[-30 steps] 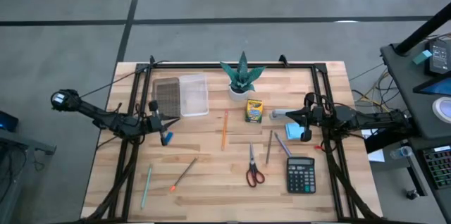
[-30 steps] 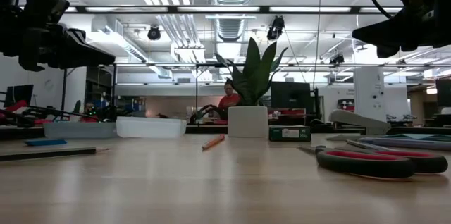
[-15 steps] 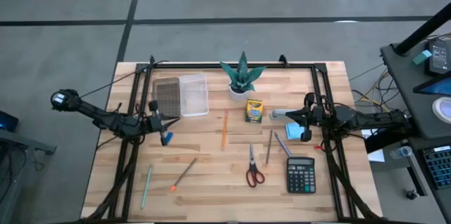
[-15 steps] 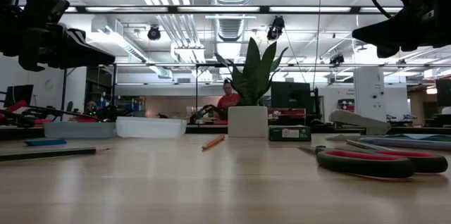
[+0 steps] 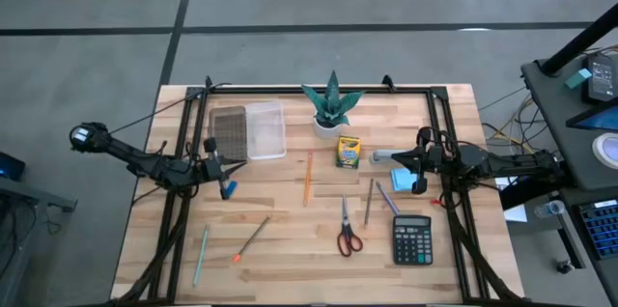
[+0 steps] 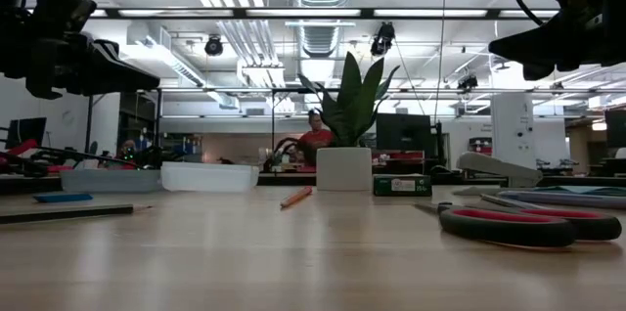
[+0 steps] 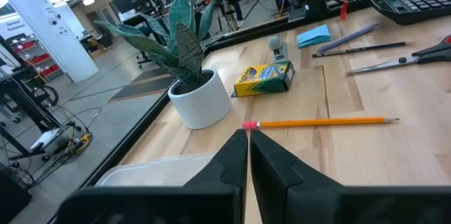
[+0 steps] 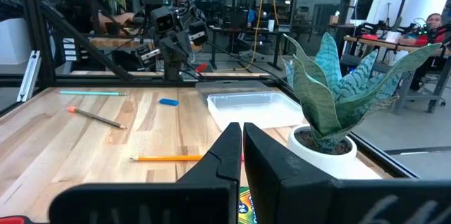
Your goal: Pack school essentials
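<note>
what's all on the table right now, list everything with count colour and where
clear plastic case: 1, open, far left
plant: 1, green in white pot, far middle
crayon box: 1, yellow-green, by plant
orange pencil: 1, centre
scissors: 1, red-handled, near middle
sticky-note pad: 1, light blue, right
calculator: 1, black, near right
green pencil: 1, near left
left claw: shut, left side
right claw: shut, right side

From above we look straight down on the table (image 5: pixel 290 220); low, level across it; each wrist faces inward. All 4 views share the potted plant (image 5: pixel 332 104).
</note>
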